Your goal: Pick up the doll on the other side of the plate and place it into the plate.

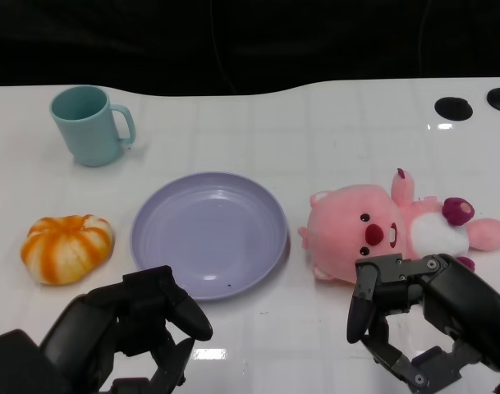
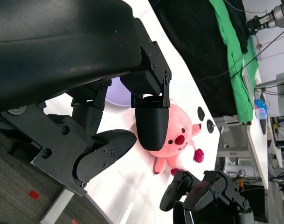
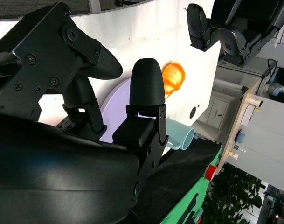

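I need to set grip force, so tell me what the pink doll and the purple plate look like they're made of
Pink doll: soft plush fabric, by its fuzzy matte surface and rounded stuffed limbs.
Purple plate: probably hard plastic, possibly glazed ceramic; smooth, slightly glossy, with faint moulded rings and soft reflections on the rim.

A plush pink doll (image 1: 373, 231), a glossy plate (image 1: 208, 233) and a glossy white table (image 1: 315, 123) are seen.
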Tool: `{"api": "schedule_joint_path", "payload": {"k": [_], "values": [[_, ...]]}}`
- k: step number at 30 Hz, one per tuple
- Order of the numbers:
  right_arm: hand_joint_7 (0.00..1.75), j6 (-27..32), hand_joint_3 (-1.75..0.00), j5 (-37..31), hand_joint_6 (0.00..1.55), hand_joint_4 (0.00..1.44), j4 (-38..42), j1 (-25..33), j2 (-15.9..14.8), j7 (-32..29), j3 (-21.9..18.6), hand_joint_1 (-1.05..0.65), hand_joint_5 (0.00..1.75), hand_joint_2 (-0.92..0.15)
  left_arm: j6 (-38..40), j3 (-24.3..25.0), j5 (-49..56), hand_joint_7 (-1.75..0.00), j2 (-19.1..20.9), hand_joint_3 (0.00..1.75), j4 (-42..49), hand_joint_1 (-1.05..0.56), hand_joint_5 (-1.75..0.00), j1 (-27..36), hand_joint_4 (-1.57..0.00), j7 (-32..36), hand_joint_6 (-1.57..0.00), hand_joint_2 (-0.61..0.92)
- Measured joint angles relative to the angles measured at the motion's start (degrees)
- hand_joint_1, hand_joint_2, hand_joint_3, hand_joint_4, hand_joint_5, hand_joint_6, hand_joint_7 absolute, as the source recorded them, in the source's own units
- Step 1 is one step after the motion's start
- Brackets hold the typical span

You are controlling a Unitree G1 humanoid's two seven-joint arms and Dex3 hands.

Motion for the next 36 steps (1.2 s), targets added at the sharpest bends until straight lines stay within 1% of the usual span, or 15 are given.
{"api": "schedule_joint_path", "payload": {"k": [6,10,17,21,36], "values": [[1.3,0.0,-1.35,0.0,0.87,0.88,0.0,0.0,0.0,0.0,0.0,-0.12,1.57,-0.26,-0.5,0.0,0.0,-1.3,0.0,1.24,0.2,-0.16,-1.69,0.0,-0.71,0.0,-0.74,0.43],[1.29,0.0,-1.36,0.0,0.86,0.88,0.0,0.0,0.0,0.0,0.0,-0.09,1.57,-0.26,-0.5,0.0,0.0,-1.29,0.0,1.23,0.2,-0.17,-1.69,0.2,-0.71,0.0,-0.73,0.43],[1.29,0.0,-1.36,0.0,0.86,0.88,0.0,0.0,0.0,0.0,0.0,-0.08,1.56,-0.26,-0.6,0.0,-0.2,-1.3,0.0,1.25,0.3,-0.16,-1.71,0.3,-0.71,0.0,-0.73,0.43],[1.29,0.0,-1.36,0.0,0.86,0.88,0.0,0.0,0.0,0.0,0.0,-0.09,1.56,-0.26,-0.6,0.0,-0.4,-1.29,0.0,1.2,0.3,-0.16,-1.71,0.3,-0.69,0.0,-0.72,0.45],[1.29,0.0,-1.36,0.0,0.87,0.88,0.0,0.0,0.0,0.0,0.0,-0.09,1.56,-0.25,-0.5,0.0,-0.2,-1.3,0.0,1.21,0.3,-0.15,-1.69,0.3,-0.71,0.0,-0.72,0.44]]}}
